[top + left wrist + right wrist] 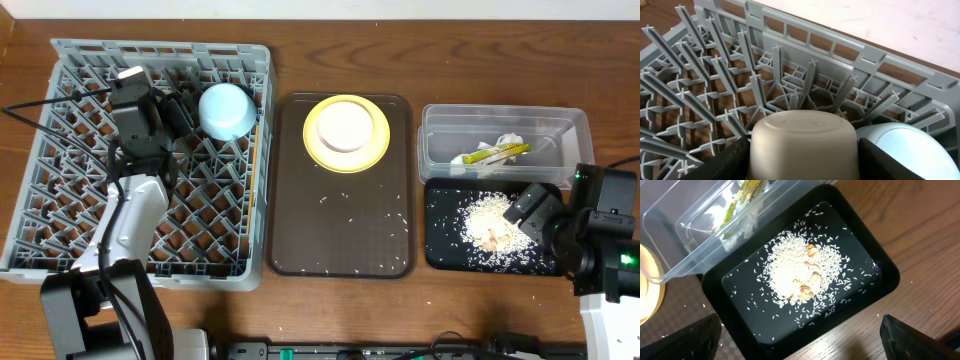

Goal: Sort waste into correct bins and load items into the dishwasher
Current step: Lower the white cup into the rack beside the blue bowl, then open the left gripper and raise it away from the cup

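Over the far side of 1 grey dish rack (60, 150) w/ cross-topped pegs, 1 small beige cup (805, 145) is clasped upside down by the left gripper (805, 162), w/ 1 light blue bowl (225, 110) inverted just beside. 1 round yellow plate (346, 132) is set on the brown tray (340, 230). 1 wrapper (490, 153) (print unreadable) & white paper scraps (510, 140) are held in the clear tub (500, 115). Rice (790, 270) is heaped in the black tray (865, 280) under the right gripper (805, 340), jaws spread wide.

A dark brown serving tray (340, 220) lies on the wooden table (450, 310).
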Motion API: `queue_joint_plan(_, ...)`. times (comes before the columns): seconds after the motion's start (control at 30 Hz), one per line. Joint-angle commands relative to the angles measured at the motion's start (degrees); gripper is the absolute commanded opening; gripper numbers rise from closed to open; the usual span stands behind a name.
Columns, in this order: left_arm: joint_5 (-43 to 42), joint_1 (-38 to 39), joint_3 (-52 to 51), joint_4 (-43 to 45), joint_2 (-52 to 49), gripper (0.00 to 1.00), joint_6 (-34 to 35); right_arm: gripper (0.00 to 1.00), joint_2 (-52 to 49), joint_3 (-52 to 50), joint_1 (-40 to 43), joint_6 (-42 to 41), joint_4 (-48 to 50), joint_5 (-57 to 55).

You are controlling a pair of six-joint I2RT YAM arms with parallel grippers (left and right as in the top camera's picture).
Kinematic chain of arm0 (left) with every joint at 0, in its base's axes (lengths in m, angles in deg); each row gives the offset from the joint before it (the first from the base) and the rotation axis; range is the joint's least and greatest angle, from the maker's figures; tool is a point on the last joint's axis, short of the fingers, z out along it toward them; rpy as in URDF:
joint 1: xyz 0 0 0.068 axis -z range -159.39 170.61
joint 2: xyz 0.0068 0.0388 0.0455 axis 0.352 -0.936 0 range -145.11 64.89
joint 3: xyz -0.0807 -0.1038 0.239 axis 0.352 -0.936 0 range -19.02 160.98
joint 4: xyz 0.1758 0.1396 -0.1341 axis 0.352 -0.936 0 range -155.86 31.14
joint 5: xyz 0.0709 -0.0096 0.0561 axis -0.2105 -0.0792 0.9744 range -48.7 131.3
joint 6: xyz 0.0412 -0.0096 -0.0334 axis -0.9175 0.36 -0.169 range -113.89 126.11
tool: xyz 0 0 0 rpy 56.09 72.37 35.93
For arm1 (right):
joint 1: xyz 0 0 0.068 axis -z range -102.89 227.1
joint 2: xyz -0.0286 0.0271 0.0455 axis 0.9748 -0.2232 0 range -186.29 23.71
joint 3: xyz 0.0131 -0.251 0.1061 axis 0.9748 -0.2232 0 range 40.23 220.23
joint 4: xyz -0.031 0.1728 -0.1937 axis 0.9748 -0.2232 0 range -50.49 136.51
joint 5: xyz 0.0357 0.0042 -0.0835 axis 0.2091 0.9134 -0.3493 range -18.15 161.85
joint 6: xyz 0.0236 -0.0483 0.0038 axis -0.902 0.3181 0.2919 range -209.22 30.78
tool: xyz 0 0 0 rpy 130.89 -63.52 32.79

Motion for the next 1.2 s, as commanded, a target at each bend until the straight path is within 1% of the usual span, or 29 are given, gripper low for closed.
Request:
queue_joint_plan(0.0,1.07,-0.46,-0.13,0.28,-0.39,0.65,-0.5,0.99,0.02,0.48,0.5,-0.07,-0.07,-0.02)
queue_joint_plan(0.03,1.07,-0.46,-0.13,0.26,-0.28,0.71,-0.48,0.99,0.02,0.48,0.5,-0.07,-0.07,-0.02)
queue_joint_plan(0.07,1.07,-0.46,-0.13,0.11,-0.15,0.73,-0.48,0.99,0.02,0.48,0.5,-0.07,-0.07,-0.02)
queue_joint_plan(0.27,1.07,-0.46,-0.13,-1.29,2.38,0.75,-0.46,0.99,0.02,0.48,0.5,-0.07,-0.07,-0.02)
queue_joint_plan(0.47,1.07,-0.46,-0.13,-4.7,7.39,0.75,-0.2,0.99,0.02,0.48,0.5,-0.07,-0.07,-0.02)
queue_joint_plan(0.53,1.07,-0.42,-0.13,-6.75,10.12,0.75,0.7,0.99,0.02,0.48,0.5,-0.07,-0.07,-0.02)
queue_joint_plan(0.63,1.01,-0.42,-0.13,-13.0,16.35,0.75,6.32,0.99,0.02,0.48,0.52,-0.07,-0.07,-0.02)
queue_joint_plan(0.7,-1.99,-0.42,-0.13,-17.66,20.22,0.75,9.18,0.99,0.02,0.48,0.5,-0.07,-0.07,-0.02)
queue_joint_plan(0.8,-10.73,-0.42,-0.09,-24.52,25.46,0.73,12.39,0.99,0.02,0.48,0.5,-0.07,-0.07,-0.02)
queue_joint_plan(0.87,-17.92,-0.42,-0.02,-30.51,28.09,0.64,14.32,0.99,0.02,0.48,0.5,-0.07,-0.07,-0.04)
queue_joint_plan(0.9,-21.29,-0.39,-0.02,-33.31,28.94,0.63,14.49,0.99,0.02,0.48,0.5,-0.07,-0.07,-0.02)
queue_joint_plan(0.93,-24.35,-0.39,-0.02,-36.06,29.53,0.56,14.75,0.99,0.02,0.48,0.5,-0.07,-0.07,-0.02)
queue_joint_plan(1.0,-30.42,-0.2,-0.02,-42.16,30.18,0.53,14.99,0.99,0.02,0.48,0.52,-0.07,-0.07,-0.02)
queue_joint_plan(1.07,-32.74,0.87,-0.02,-46.38,30.12,0.52,14.95,0.99,0.02,0.48,0.5,-0.07,-0.07,-0.02)
queue_joint_plan(1.17,-32.85,3.93,0.72,-49.88,29.59,0.47,14.21,0.99,0.02,0.48,0.5,-0.07,-0.07,-0.02)
